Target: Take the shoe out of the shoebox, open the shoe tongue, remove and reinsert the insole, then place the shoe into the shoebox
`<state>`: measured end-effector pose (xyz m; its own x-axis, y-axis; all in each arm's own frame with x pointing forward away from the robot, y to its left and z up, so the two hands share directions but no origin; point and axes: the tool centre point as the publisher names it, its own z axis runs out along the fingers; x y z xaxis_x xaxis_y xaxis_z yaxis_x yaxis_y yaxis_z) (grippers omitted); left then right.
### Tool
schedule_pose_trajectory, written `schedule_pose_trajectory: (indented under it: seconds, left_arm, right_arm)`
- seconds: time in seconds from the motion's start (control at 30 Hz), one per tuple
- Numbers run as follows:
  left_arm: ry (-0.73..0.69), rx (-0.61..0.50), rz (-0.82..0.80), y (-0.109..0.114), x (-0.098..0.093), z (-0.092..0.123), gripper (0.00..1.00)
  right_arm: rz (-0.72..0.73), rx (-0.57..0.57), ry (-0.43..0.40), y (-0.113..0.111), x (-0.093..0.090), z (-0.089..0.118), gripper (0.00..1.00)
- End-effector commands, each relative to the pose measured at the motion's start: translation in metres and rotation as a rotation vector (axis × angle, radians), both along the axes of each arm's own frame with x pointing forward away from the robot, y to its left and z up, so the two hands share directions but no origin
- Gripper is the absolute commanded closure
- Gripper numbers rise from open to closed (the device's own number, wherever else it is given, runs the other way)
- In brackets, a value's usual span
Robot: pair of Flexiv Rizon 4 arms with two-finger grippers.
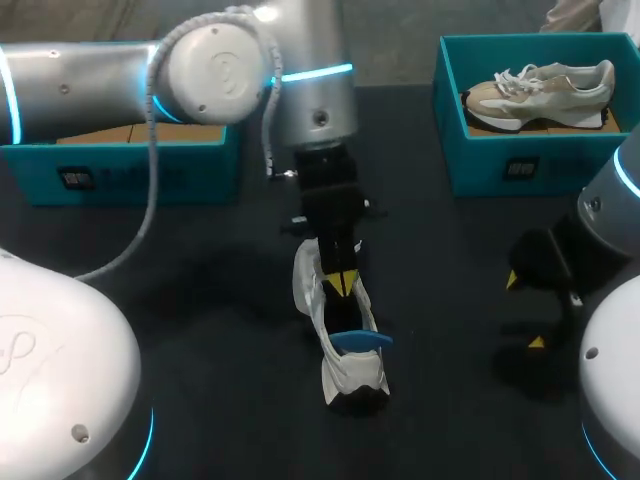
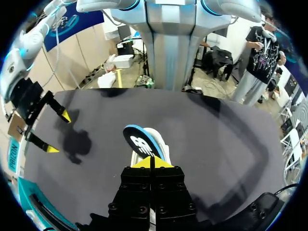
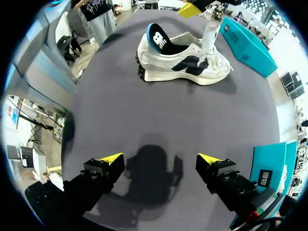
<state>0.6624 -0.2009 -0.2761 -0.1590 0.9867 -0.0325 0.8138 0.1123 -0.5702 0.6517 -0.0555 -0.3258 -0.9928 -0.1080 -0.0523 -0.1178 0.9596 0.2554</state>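
Note:
A white shoe [image 1: 348, 372] with dark side marks lies on the black table, its heel toward me. A blue insole [image 1: 360, 342] sticks up out of the heel opening. My left gripper [image 1: 343, 283] stands over the laces, shut on the shoe tongue [image 3: 211, 34], which is pulled upright. In the left wrist view the shut tips [image 2: 150, 162] hang right above the insole [image 2: 139, 142] and the shoe [image 2: 162, 145]. My right gripper [image 1: 525, 312] [image 3: 161, 161] is open and empty, well to the right of the shoe [image 3: 183, 62].
A teal shoebox [image 1: 520, 165] at the back right holds a second, beige shoe [image 1: 540, 90]. Another teal box [image 1: 130, 170] sits at the back left under my left arm. Bare black tabletop [image 1: 450, 300] lies between the shoe and the right gripper.

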Motion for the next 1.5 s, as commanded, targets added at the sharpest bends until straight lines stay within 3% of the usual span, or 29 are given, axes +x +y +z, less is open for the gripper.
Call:
schedule_pose_trajectory:
  seconds: [0.03, 0.27, 0.47, 0.73, 1.5]
  left_arm:
    - [0.016, 0.142, -0.084, -0.007, 0.002, -0.006, 1.00]
    - [0.016, 0.142, -0.084, -0.007, 0.002, -0.006, 1.00]
    - [0.031, 0.162, -0.109, -0.019, 0.002, -0.018, 1.00]
    - [0.048, 0.164, -0.145, -0.015, -0.009, -0.032, 1.00]
    - [-0.012, 0.159, -0.097, -0.007, -0.024, -0.091, 1.00]
  right_arm:
    - [0.000, 0.000, -0.002, -0.001, -0.002, 0.000, 0.00]
    - [0.000, 0.000, -0.002, -0.001, -0.002, 0.000, 0.00]
    - [0.000, 0.000, -0.002, -0.001, -0.002, 0.000, 0.00]
    - [0.000, 0.000, -0.002, -0.001, -0.002, 0.000, 0.00]
    - [0.000, 0.000, -0.002, -0.001, -0.002, 0.000, 0.00]
